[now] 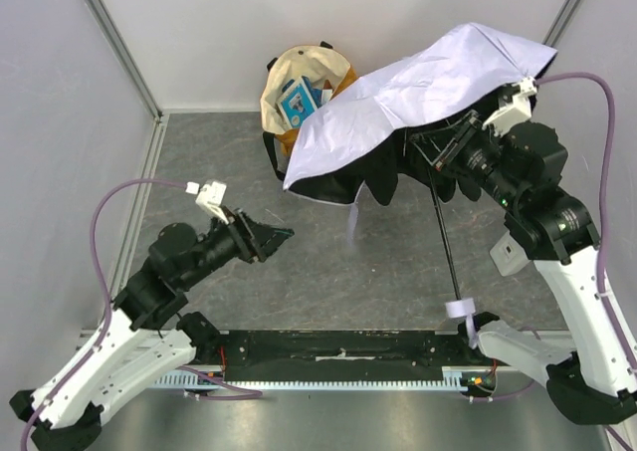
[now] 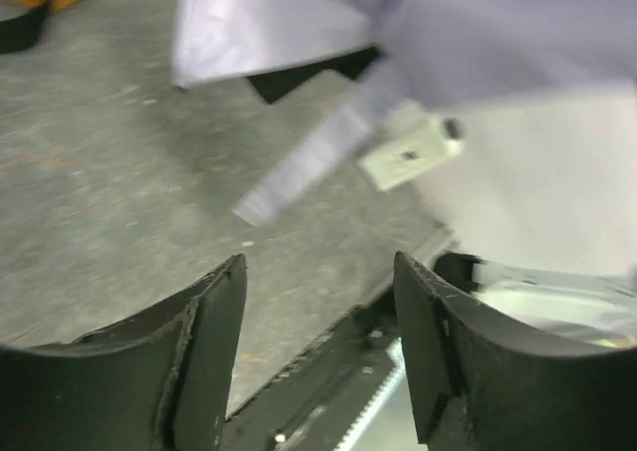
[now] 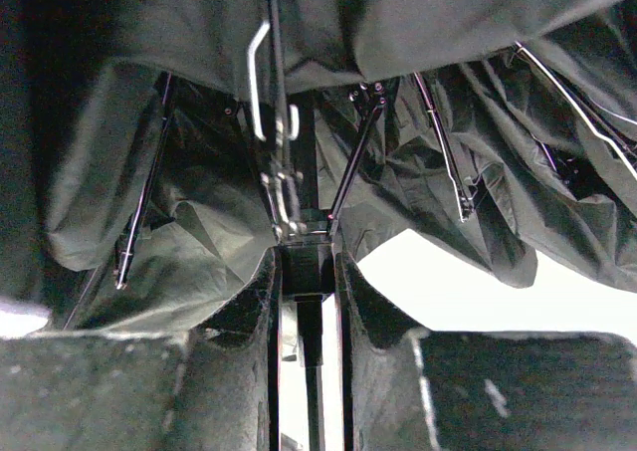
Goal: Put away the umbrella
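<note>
Holding the umbrella (image 1: pixel 418 93) half-open above the worktop (image 1: pixel 328 272).
Top view: canopy overhangs the tote bag (image 1: pixel 271 98); right gripper (image 1: pixel 445 144) is raised beneath it, left gripper (image 1: pixel 277 236) is low, pointing at it. Left wrist view: jaws wide, empty, blurred strap (image 2: pixel 309 162) ahead. Right wrist view: jaws narrow, clamping the black shaft (image 3: pixel 305 272) among the ribs.

Grey table (image 1: pixel 328 277) bearing mustard tote bag (image 1: pixel 338 71)

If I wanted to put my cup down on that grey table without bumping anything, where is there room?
Bare table lies between the left pincer and the umbrella shaft, and in the back left corner beside the tote bag. Back right is crowded: the umbrella canopy and right pincer fill it.
</note>
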